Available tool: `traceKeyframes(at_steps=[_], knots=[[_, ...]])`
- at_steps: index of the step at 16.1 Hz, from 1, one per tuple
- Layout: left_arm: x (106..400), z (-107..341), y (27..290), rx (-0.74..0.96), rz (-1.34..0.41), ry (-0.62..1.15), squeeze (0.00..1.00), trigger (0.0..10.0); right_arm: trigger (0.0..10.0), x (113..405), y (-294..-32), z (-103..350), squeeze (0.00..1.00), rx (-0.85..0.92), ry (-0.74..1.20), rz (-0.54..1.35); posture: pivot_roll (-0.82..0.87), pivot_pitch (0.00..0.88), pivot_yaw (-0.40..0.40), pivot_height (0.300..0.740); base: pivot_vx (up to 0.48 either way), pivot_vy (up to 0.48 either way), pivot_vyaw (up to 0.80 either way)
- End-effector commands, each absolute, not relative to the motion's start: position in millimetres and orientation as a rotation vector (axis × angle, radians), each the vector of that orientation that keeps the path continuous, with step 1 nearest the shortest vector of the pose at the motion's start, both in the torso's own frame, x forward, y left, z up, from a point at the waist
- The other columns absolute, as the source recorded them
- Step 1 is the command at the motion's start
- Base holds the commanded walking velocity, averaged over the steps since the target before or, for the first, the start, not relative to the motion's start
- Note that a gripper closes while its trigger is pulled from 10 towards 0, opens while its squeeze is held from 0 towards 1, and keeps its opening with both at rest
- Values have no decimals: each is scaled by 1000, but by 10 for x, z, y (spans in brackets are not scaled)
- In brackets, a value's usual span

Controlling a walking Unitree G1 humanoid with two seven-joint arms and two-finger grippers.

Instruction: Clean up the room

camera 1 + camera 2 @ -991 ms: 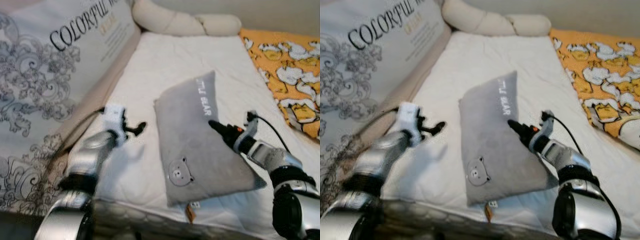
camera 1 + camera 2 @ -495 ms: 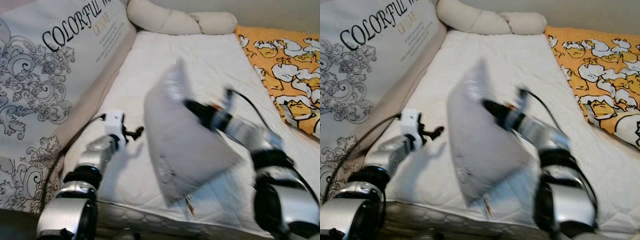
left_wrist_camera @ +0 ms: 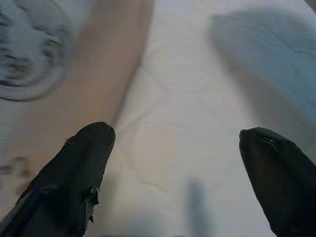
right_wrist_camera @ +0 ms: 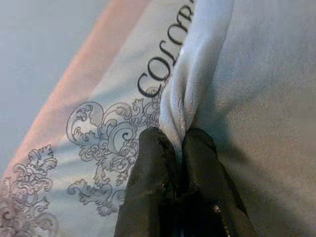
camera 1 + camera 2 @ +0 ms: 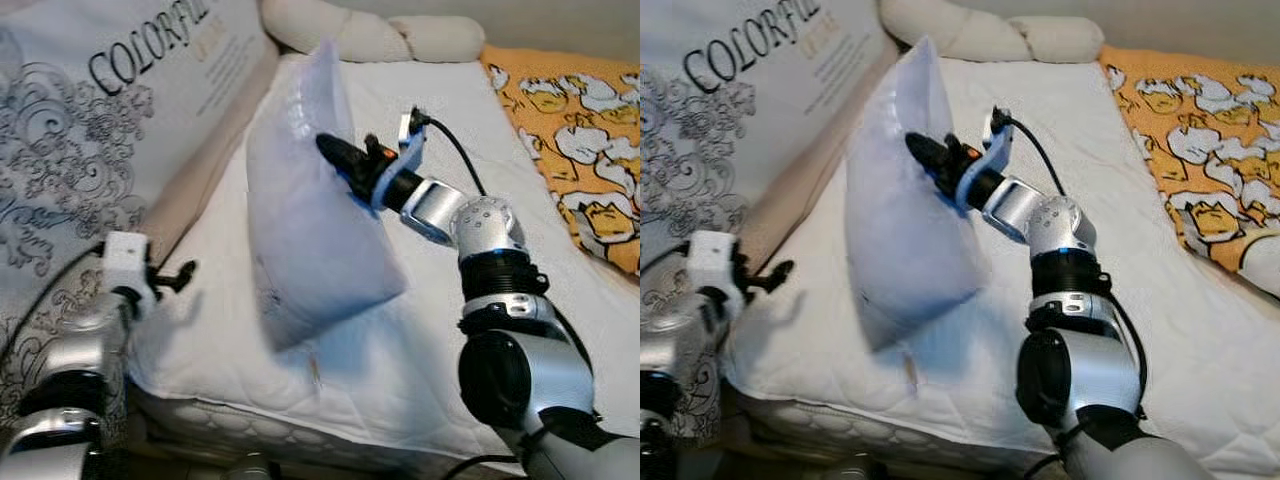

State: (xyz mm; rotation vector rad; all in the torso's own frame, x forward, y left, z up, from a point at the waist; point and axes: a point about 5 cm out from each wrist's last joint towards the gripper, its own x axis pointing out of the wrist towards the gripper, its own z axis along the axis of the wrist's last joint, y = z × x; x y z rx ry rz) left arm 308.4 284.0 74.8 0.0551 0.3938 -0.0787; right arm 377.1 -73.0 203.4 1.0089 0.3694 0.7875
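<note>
The right end effector (image 5: 335, 157) pinches the grey pillow (image 5: 305, 205) by its edge, lifted above the white mattress (image 5: 440, 330). The left end effector (image 3: 177, 168), fingers spread, moves beside the patterned headboard (image 5: 90, 130).

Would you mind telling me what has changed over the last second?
The right gripper, shut on the grey pillow, has lifted it off the white mattress and swung it toward the robot's left; it now hangs upright instead of lying flat. The left gripper stays open and is moving to the left over the mattress edge. The orange blanket is unchanged.
</note>
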Motion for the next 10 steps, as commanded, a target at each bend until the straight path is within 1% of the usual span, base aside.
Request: traceKeyframes(at_steps=[1, 2, 3, 4, 5, 6, 7, 8, 9, 10], knots=[[3118, 826, 2847, 59, -84, 370, 1000, 10000, 0, 3797, -872, 1961, 0, 1043, 394, 705, 35, 0, -17, 740, 0, 0, 0], [3125, 834, 2840, 60, -85, 369, 1000, 10000, 0, 3793, -923, 1841, 0, 1053, 440, 647, 30, 0, -13, 740, 0, 0, 0], [3167, 850, 2772, 55, -104, 363, 1000, 10000, 0, 3748, -1094, 1501, 0, 1076, 538, 500, 21, 0, -4, 740, 0, 0, 0], [3231, 864, 2651, 53, -145, 358, 1000, 10000, 0, 3658, -1290, 1163, 0, 1074, 614, 353, 15, 0, 0, 740, 0, 0, 0], [3288, 892, 2538, 34, -182, 335, 1000, 10000, 0, 3578, -1425, 958, 0, 1052, 652, 268, 10, 0, 4, 740, 0, 0, 0], [3319, 901, 2483, 20, -197, 329, 1000, 10000, 0, 3529, -1487, 863, 0, 1024, 667, 246, 8, 0, 5, 740, 0, 0, 0], [3383, 917, 2362, -20, -229, 312, 1000, 10000, 0, 3416, -1610, 680, 0, 947, 701, 215, 4, 0, 7, 740, 0, 0, 0], [3481, 892, 2075, -110, -303, 327, 1000, 10000, 0, 3192, -1900, 390, 0, 852, 747, 139, -5, 0, 10, 740, 0, 0, 0], [3481, 892, 2075, -110, -303, 327, 1000, 10000, 0, 3192, -1900, 390, 0, 852, 747, 139, -5, 0, 10, 740, 0, 0, 0], [3495, 872, 1944, -134, -354, 341, 1000, 10000, 0, 3132, -2026, 329, 0, 844, 745, 96, -7, 0, 11, 740, 0, 0, 0]])
